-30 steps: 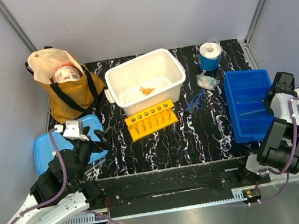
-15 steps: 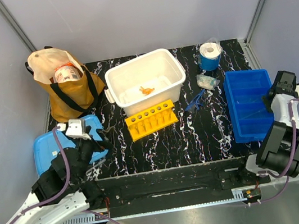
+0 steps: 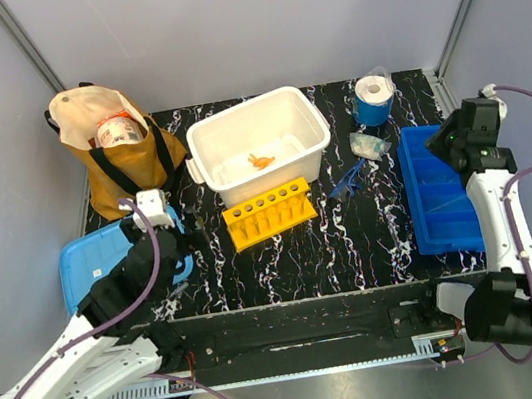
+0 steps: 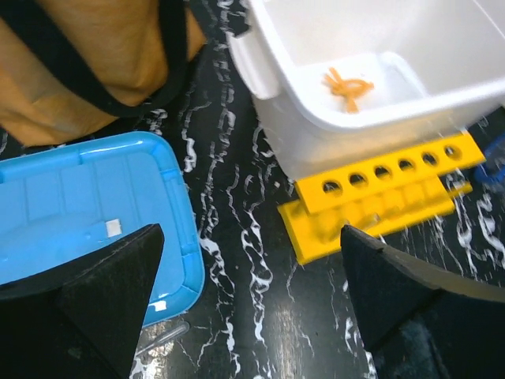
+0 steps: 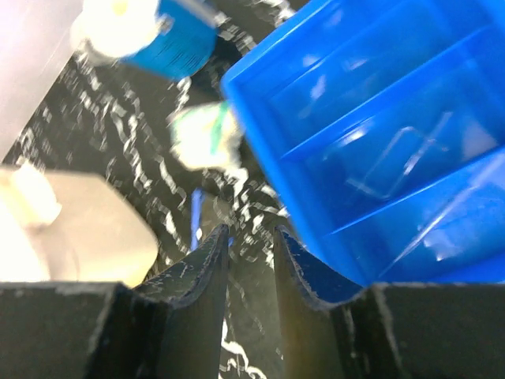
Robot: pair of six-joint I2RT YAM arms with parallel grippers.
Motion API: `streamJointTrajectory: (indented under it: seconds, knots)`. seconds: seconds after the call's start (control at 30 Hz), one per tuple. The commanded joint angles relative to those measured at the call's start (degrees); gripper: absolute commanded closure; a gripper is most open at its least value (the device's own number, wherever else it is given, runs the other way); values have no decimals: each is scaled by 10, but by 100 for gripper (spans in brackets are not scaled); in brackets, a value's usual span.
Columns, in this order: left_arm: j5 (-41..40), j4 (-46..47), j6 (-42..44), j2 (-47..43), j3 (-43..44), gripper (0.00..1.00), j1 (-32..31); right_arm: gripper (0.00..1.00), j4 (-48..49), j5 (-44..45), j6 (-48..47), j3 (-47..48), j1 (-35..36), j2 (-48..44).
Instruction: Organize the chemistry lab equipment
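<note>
The clear safety glasses with blue frame [image 3: 347, 181] lie right of the white bin [image 3: 306, 122]. A small clear packet [image 3: 369, 145] lies behind them. The yellow-orange knotted piece [image 3: 260, 160] lies inside the bin and shows in the left wrist view [image 4: 347, 83]. A thin clear tube [image 4: 162, 339] lies by the light blue lid [image 4: 87, 205]. Clear tubes [image 5: 387, 166] lie in the blue divided tray [image 3: 430, 224]. My left gripper [image 3: 154, 215] [image 4: 248, 260] is wide open and empty above the table. My right gripper [image 3: 454, 136] [image 5: 251, 237] is empty, open only narrowly, over the tray's far end.
A yellow tube rack [image 3: 268, 212] stands in front of the bin. A brown cloth bag [image 3: 118, 157] stands at the back left. A blue roll [image 3: 372, 100] stands at the back right. The tray's left wall [image 5: 260, 150] shows beside my right fingers in the right wrist view.
My left gripper barely moved. My right arm rose from beside the tray and swung left over its far end.
</note>
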Motion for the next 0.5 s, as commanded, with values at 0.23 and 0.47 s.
streamJointTrajectory:
  seconds: [0.23, 0.47]
  knots:
    - [275, -75, -222, 102, 43, 19, 368, 65, 32, -69, -18, -40, 144, -75]
    - [201, -209, -506, 48, -15, 39, 429, 65, 43, -111, -23, -72, 170, -120]
